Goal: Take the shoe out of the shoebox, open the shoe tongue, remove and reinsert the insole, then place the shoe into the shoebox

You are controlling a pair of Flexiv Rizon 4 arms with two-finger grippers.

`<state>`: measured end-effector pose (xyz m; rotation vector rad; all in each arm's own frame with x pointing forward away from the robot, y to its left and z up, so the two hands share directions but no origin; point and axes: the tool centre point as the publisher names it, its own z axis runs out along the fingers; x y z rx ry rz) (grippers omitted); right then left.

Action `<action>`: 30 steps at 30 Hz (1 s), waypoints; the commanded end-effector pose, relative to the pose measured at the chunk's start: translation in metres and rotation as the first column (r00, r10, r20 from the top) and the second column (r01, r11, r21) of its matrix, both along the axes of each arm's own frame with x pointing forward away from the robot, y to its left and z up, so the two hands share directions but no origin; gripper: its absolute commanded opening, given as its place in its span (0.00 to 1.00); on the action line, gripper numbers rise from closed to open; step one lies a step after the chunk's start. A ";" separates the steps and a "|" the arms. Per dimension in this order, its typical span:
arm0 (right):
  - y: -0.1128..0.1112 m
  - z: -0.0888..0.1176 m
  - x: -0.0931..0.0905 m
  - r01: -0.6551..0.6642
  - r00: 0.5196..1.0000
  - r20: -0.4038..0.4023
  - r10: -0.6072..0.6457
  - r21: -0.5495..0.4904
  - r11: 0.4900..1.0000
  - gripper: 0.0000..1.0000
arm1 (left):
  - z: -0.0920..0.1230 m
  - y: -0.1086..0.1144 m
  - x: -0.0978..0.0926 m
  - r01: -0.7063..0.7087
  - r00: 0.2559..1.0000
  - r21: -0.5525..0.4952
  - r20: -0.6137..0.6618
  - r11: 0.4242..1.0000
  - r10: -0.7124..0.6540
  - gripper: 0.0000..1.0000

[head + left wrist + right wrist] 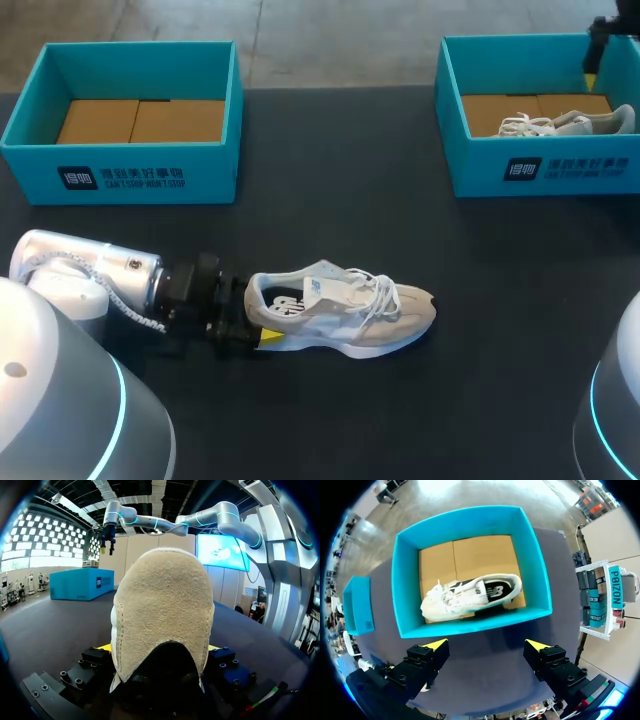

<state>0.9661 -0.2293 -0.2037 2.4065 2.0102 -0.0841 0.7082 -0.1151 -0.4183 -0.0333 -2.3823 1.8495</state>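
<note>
Head view. Item: shoe, pale, laced, standing on its sole on the dark bench, toe toward my right, outside any box. Item: my left end effector, at the shoe's heel, one yellow tip showing under the heel. Item: left shoebox, teal, far left, only its cardboard floor showing inside. Item: right shoebox, far right, with a second shoe in it. My right end effector hangs over that box, well apart from the shoe on the bench.

Left wrist view. The shoe's suede heel fills the space between my fingers. A yellow fingertip shows on each flank, pressed to it, so I enter the left end effector as grasping the heel.

Right wrist view. Right end effector released, tips wide apart with nothing between them, looking down on the right shoebox and the second shoe lying inside.

Step in hand, by my reckoning: the shoe is out of its box and braced at the heel; the tongue is not yet opened. Next move calls for the right end effector to come across to the laces and lift the tongue while the left holds the heel firm.
</note>
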 end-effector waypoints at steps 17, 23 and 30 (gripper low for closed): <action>0.129 0.006 -0.050 0.046 0.998 0.033 -0.045 -0.053 0.998 1.00 | -0.003 0.001 -0.002 0.000 1.000 0.000 0.000 1.000 0.000 0.00; 0.145 0.003 -0.063 0.065 0.997 0.033 -0.063 -0.054 0.996 1.00 | -0.003 0.001 -0.002 0.000 1.000 0.000 0.000 1.000 0.000 0.00; 0.150 0.001 -0.067 0.033 0.999 0.007 -0.033 -0.037 0.999 1.00 | -0.003 0.001 -0.002 0.000 1.000 0.000 0.000 1.000 0.000 0.00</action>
